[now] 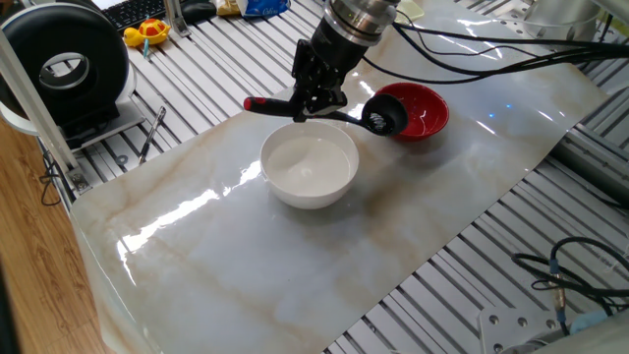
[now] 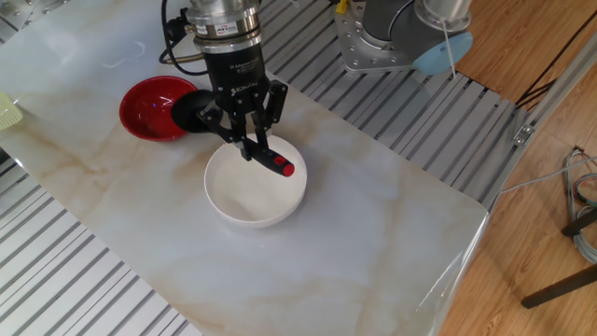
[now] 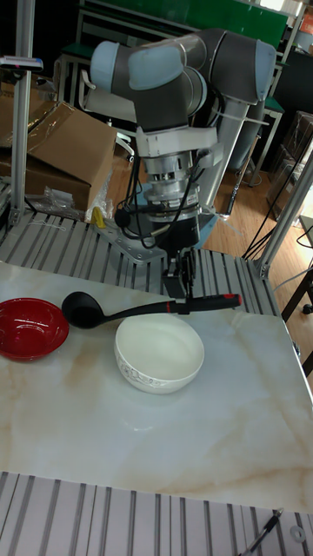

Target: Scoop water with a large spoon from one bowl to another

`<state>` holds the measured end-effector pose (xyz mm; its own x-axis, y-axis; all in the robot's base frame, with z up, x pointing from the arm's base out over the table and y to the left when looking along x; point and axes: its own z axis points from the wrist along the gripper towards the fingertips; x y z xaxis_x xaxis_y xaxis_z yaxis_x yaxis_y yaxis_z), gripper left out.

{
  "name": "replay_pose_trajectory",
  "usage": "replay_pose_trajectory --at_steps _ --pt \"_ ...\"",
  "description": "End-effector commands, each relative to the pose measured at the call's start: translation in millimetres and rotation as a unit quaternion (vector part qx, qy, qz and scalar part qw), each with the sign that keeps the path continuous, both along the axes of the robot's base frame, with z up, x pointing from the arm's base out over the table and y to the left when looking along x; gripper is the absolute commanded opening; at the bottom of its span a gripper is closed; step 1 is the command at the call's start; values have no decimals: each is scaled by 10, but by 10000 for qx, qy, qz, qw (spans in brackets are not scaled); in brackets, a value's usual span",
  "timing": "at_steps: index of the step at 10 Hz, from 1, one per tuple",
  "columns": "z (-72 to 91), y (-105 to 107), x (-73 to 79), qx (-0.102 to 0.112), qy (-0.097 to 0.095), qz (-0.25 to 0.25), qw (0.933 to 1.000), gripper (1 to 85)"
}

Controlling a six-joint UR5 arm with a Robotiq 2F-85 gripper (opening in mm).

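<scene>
My gripper (image 1: 316,101) (image 2: 250,147) (image 3: 184,301) is shut on the thin handle of the large spoon (image 1: 385,119) (image 2: 189,112) (image 3: 81,310) and holds it level in the air. The black scoop hangs between the white bowl (image 1: 309,168) (image 2: 254,184) (image 3: 159,354) and the red bowl (image 1: 421,111) (image 2: 149,106) (image 3: 28,327), near the red bowl's rim. The handle's red tip (image 1: 253,103) (image 2: 287,169) (image 3: 229,300) points away over the white bowl's far edge. A faint sheen of water shows in the white bowl; the scoop's contents are hidden.
Both bowls stand on a glossy marble sheet (image 1: 246,256) laid over slatted aluminium rails. A black reel (image 1: 67,67) and a yellow toy (image 1: 147,32) sit beyond the sheet's left end. Cables (image 1: 491,49) trail from the arm past the red bowl.
</scene>
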<state>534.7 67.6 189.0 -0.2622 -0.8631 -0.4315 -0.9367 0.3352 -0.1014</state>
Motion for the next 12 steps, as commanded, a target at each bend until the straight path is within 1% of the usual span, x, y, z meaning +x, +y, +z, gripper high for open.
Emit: replay_pose_trajectory --at_steps 1,3,5,6,8,10,12 --pt "49 22 39 145 -41 -133 9998 13" --pt "42 -9 44 126 -58 -92 9999 13" --pt "7 -129 31 98 -77 -11 9999 13" --pt "-27 -211 34 46 -90 40 9999 13" --pt "-60 -301 19 -8 -101 68 9999 13" --pt "-50 -298 12 33 -99 61 9999 13" --pt "-24 -254 35 149 -115 -20 9998 13"
